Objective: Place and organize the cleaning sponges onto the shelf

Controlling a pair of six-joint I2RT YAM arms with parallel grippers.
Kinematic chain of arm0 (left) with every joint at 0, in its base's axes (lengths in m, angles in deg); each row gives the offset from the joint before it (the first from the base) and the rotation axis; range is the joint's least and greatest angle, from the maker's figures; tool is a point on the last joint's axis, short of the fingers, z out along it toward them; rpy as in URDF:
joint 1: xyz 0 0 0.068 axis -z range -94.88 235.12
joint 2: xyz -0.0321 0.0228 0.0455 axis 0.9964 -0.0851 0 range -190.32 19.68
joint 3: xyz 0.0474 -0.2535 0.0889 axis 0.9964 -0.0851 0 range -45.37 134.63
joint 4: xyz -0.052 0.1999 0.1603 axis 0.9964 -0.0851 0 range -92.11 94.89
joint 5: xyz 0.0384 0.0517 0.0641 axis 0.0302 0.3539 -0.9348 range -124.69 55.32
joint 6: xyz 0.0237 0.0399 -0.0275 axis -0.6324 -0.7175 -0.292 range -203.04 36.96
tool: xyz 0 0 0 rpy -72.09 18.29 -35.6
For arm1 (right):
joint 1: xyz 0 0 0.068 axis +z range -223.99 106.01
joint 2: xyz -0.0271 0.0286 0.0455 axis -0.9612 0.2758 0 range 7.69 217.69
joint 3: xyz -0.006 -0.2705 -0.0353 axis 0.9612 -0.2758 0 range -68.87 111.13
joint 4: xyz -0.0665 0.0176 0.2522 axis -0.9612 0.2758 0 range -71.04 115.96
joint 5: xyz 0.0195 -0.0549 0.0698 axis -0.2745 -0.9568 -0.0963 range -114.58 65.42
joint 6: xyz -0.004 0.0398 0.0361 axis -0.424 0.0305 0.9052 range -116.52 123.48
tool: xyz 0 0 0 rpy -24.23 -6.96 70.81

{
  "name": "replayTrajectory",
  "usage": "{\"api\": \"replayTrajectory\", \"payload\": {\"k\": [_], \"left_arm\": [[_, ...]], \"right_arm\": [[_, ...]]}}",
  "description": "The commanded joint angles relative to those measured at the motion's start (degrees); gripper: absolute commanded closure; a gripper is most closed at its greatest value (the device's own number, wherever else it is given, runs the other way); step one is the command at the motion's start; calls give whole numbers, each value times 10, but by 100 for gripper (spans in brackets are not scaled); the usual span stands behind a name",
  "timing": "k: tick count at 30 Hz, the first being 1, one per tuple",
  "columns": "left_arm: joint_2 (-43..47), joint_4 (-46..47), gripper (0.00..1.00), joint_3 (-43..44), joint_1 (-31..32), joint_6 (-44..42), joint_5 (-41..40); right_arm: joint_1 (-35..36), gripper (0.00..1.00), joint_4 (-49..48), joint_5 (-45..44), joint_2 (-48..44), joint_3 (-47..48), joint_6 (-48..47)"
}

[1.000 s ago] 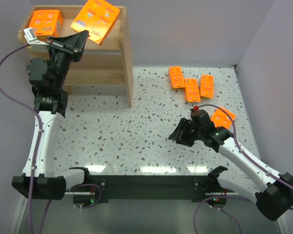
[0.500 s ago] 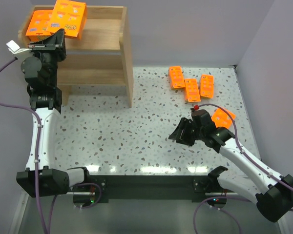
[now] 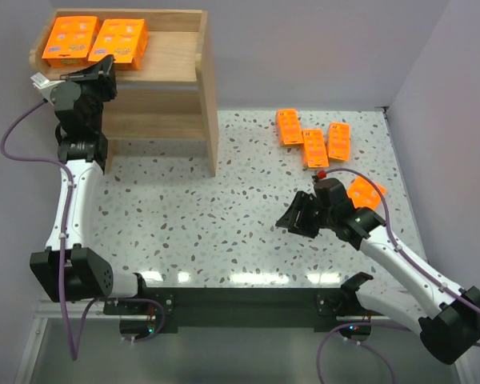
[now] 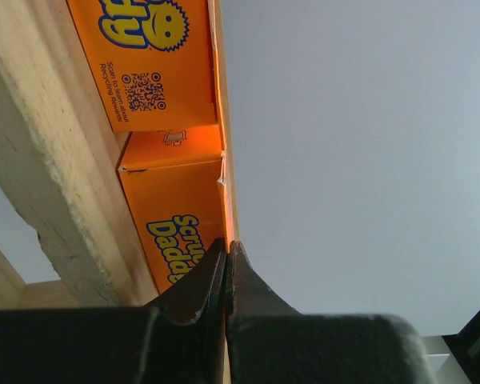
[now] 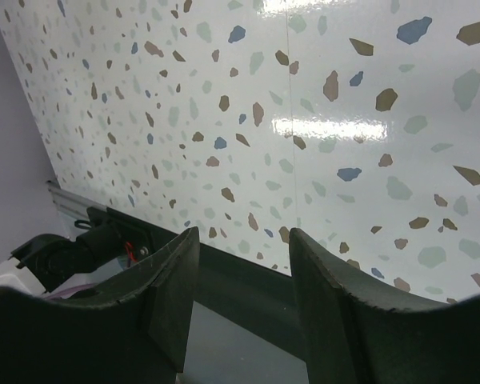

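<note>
My left gripper (image 4: 226,254) pinches the thin edge of a Scrub Daddy sponge pack (image 3: 122,42) lying on the shelf (image 3: 176,50), upper left; likely light, stiff, slippery, best taken edgewise; my right gripper (image 3: 298,220) hangs half-open, empty.

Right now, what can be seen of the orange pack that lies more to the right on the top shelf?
This pack is a flat, bright-orange rectangle, cardboard by its look, with small pale marks on its face and yellow lettering on one side. It lies flat on the top tier of the wooden shelf, close beside the other pack. The left hand is shut on its thin near edge.
</note>
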Motion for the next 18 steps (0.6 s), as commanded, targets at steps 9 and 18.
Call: {"api": "replayTrajectory", "payload": {"k": [9,18], "left_arm": [[-40,-38,100,70,3,22,-43],[-62,-50,99,109,16,25,-58]], "right_arm": [[-3,48,11,-1,-5,28,-7],[-4,44,24,-5,-4,44,-13]]}}
